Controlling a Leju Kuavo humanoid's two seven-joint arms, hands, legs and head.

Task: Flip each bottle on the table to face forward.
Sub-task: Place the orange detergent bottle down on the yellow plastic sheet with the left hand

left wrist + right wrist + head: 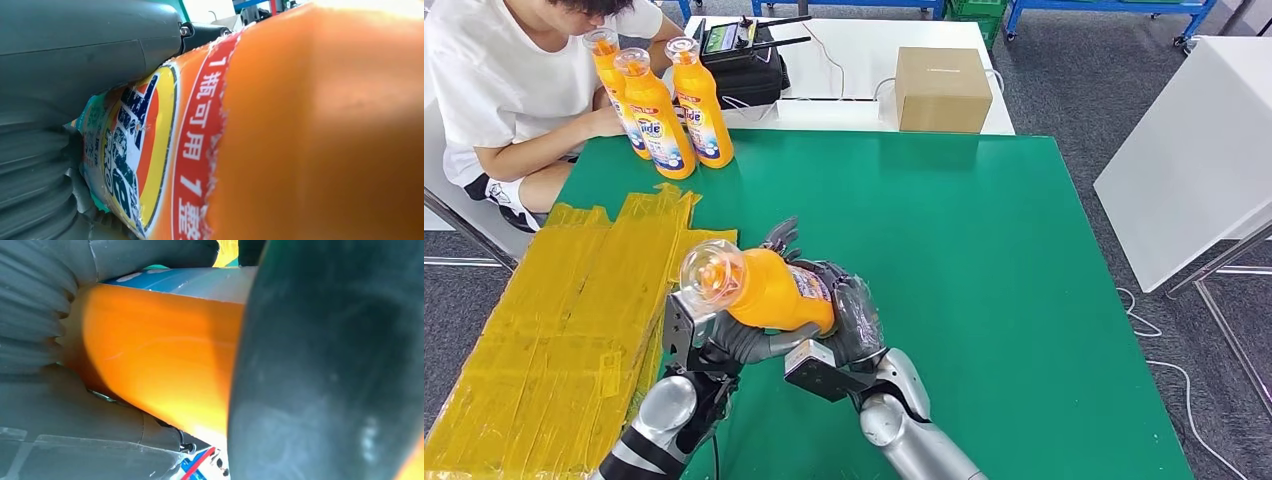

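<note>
An orange detergent bottle [769,290] with a clear cap lies tilted above the green table [984,240], cap toward me and to the left. My left hand [734,335] grips it from below and my right hand [849,320] wraps its base end. Its label [135,155] and orange body [160,355] fill the wrist views, pressed against the grey thumbs. Three more orange bottles [674,105] stand upright at the table's far left corner.
A person in a white shirt [504,80] sits at the far left beside the standing bottles. Crumpled yellow plastic sheeting [564,330] covers the table's left side. A cardboard box [942,88] and a black bag [744,65] sit on the white table behind.
</note>
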